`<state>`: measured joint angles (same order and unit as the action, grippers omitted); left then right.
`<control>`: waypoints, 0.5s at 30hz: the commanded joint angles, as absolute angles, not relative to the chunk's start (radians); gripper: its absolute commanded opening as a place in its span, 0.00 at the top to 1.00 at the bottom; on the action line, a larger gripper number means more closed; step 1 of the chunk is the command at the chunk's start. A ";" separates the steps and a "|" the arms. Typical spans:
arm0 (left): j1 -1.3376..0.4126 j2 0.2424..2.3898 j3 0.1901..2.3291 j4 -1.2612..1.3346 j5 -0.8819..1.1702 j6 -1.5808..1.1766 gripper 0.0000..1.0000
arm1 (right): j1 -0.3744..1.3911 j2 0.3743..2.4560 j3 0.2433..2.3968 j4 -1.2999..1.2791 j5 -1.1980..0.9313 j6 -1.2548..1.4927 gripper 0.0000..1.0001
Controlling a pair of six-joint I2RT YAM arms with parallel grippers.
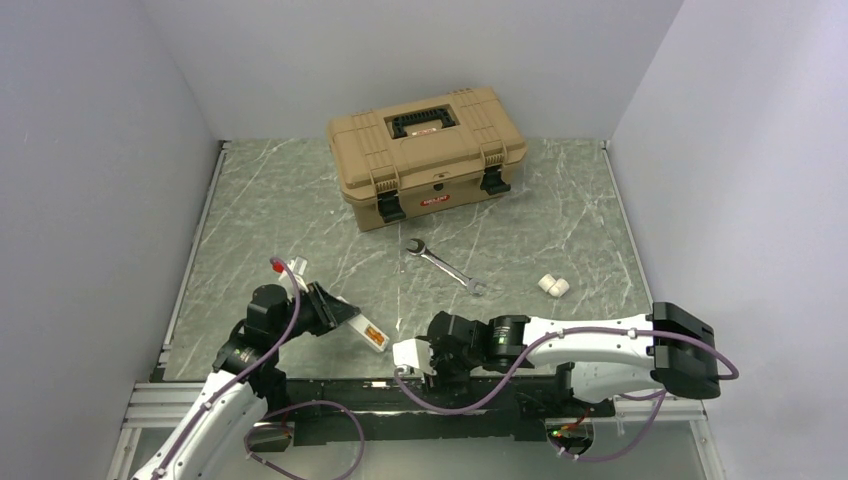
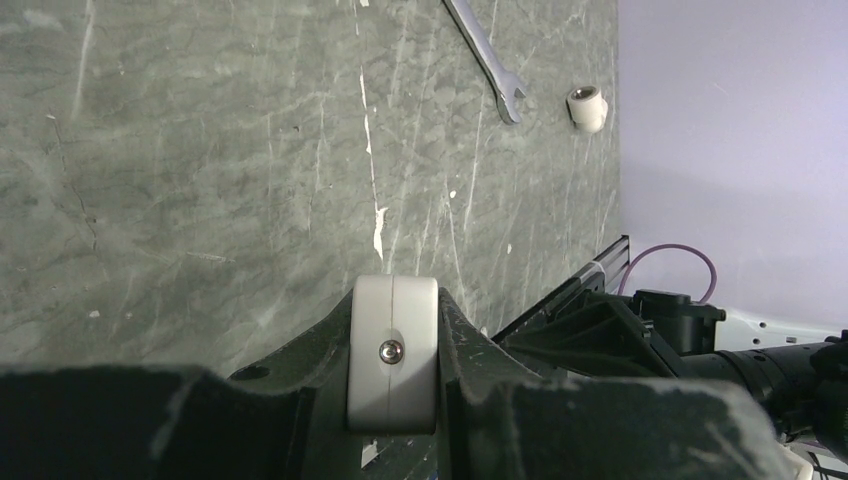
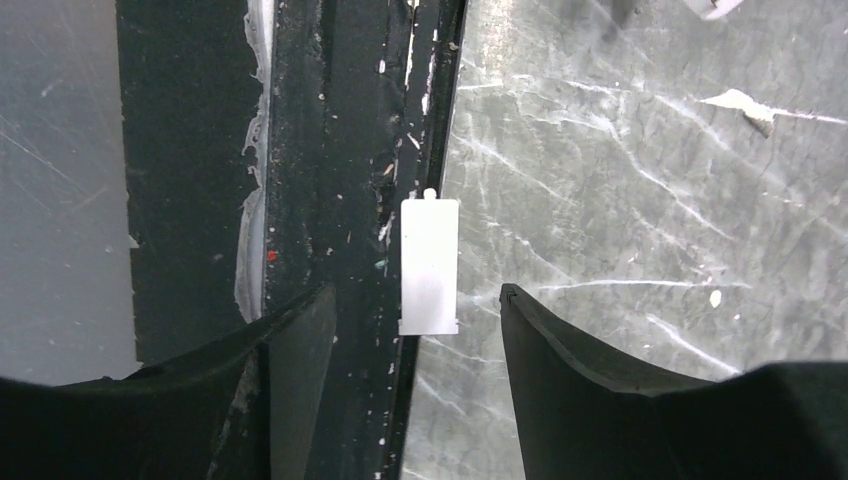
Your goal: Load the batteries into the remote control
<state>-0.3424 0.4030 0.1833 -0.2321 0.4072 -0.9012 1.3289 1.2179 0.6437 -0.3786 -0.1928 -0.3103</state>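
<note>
My left gripper (image 1: 338, 314) is shut on the remote control (image 1: 371, 334), a slim white bar whose orange-brown recess faces up. It sticks out toward the right, just above the table's near edge. In the left wrist view the remote control's (image 2: 393, 370) white end, with one screw, is clamped between the dark fingers (image 2: 300, 370). My right gripper (image 3: 415, 295) is open, its jaws either side of a small flat white cover (image 3: 429, 262) without touching it. That cover (image 1: 405, 352) lies across the table's front rail. A short white pipe fitting lies on the right.
A steel wrench (image 1: 446, 265) lies mid-table, and its open end (image 2: 507, 95) shows beside the white pipe fitting in the left wrist view. A tan toolbox (image 1: 427, 155), shut, stands at the back. The black rail (image 3: 340, 150) runs along the front edge.
</note>
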 commanded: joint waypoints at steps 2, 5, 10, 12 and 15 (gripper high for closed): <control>-0.336 0.405 0.183 -0.166 0.430 -0.897 1.00 | 1.322 1.249 0.675 -0.375 -0.186 -0.436 0.37; -0.336 0.404 0.177 -0.158 0.430 -0.900 1.00 | 1.322 1.254 0.656 -0.353 -0.163 -0.443 0.38; -0.332 0.409 0.162 -0.133 0.437 -0.909 1.00 | 1.322 1.251 0.642 -0.323 -0.136 -0.450 0.40; -0.330 0.414 0.158 -0.128 0.443 -0.908 1.00 | 1.322 1.266 0.646 -0.327 -0.137 -0.454 0.41; -0.327 0.420 0.158 -0.123 0.447 -0.906 1.00 | 1.322 1.289 0.658 -0.342 -0.146 -0.463 0.41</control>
